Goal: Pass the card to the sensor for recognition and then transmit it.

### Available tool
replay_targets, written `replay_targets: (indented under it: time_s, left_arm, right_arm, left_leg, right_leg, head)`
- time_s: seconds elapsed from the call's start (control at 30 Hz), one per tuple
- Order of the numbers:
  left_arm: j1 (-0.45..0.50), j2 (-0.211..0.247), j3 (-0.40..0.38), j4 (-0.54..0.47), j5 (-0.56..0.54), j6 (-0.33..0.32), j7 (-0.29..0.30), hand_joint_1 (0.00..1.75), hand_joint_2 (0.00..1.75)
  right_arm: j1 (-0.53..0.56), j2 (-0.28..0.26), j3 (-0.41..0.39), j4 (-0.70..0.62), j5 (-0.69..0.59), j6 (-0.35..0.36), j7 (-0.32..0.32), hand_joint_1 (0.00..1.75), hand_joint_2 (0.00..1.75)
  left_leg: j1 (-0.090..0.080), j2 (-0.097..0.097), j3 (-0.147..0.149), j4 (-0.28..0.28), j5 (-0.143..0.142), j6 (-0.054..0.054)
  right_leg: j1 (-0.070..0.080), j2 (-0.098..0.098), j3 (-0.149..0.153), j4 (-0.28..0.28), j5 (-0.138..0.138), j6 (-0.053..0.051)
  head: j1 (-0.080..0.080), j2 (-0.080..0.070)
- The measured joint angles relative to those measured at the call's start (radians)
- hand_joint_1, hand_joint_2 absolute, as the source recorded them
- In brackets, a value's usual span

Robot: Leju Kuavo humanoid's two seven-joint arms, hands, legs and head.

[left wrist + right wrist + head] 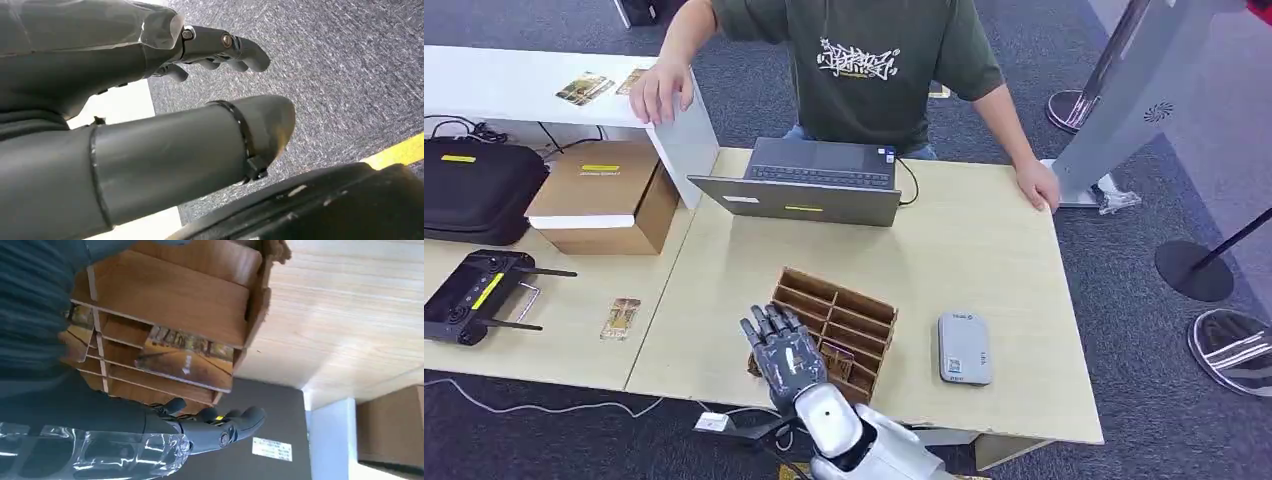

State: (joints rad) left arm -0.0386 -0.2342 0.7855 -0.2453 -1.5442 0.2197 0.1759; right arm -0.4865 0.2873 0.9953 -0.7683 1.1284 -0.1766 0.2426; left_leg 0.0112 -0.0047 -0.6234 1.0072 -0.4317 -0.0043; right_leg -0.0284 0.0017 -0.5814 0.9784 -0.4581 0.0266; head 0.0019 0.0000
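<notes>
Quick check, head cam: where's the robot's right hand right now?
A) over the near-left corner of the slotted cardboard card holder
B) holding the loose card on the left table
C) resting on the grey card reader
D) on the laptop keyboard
A: the right robot hand hangs with fingers spread over the near-left corner of the cardboard holder, apart from the grey reader to its right, the laptop and the loose card.
</notes>
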Motion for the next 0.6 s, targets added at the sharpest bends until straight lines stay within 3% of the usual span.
replay_targets:
  time_s: [0.6]
  left_arm:
    - [0.002,-0.007,0.0,0.0,-0.005,0.011,0.0,0.0,0.0]
  right_arm:
    - [0.03,-0.006,-0.058,0.001,0.064,-0.012,0.022,0.0,1.75]
  left_leg:
    - [0.0,0.0,0.0,0.0,0.0,0.0]
  right_leg:
    - [0.0,0.0,0.0,0.0,0.0,0.0]
  head:
    - [0.0,0.0]
